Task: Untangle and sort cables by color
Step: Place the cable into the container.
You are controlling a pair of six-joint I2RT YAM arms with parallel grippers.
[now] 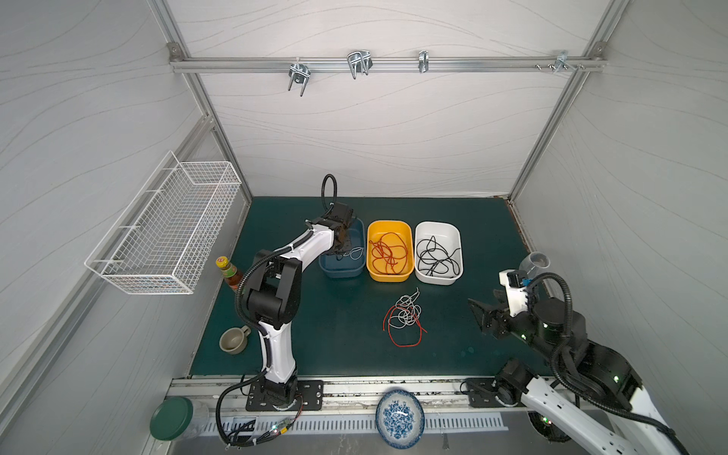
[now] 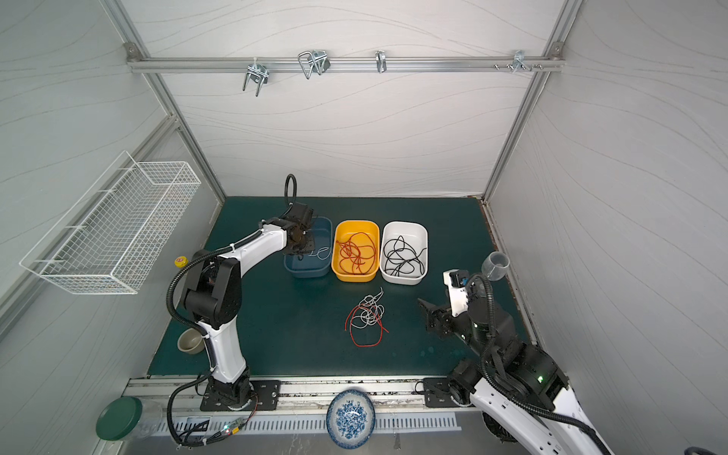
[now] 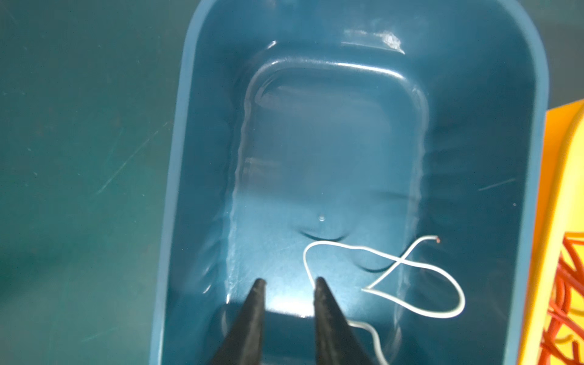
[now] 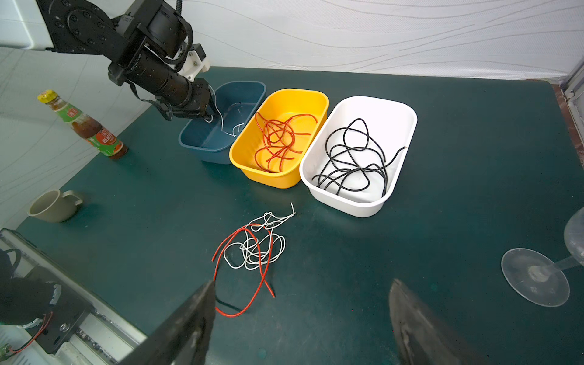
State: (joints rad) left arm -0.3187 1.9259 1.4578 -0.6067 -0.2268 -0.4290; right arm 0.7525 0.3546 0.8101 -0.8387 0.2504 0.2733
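We start with the table, which carries three bins in a row. The white bin holds black cables, the yellow bin holds red cables, and the blue bin stands beside them. The left pincer hangs over the blue bin, jaws parted with nothing clamped between them. The right pincer is wide open and empty, near the tangle of red and white strands lying loose on the table in front of the bins. Smallest is the white cable looped on the blue bin's floor, running right against one finger of the left pincer. We see the first risk there: if that strand clings to the finger, lifting away could drag it out over the rim. The second risk is in the tangle. Its colours cross repeatedly, so pulling the red strand could haul white strands along with it.
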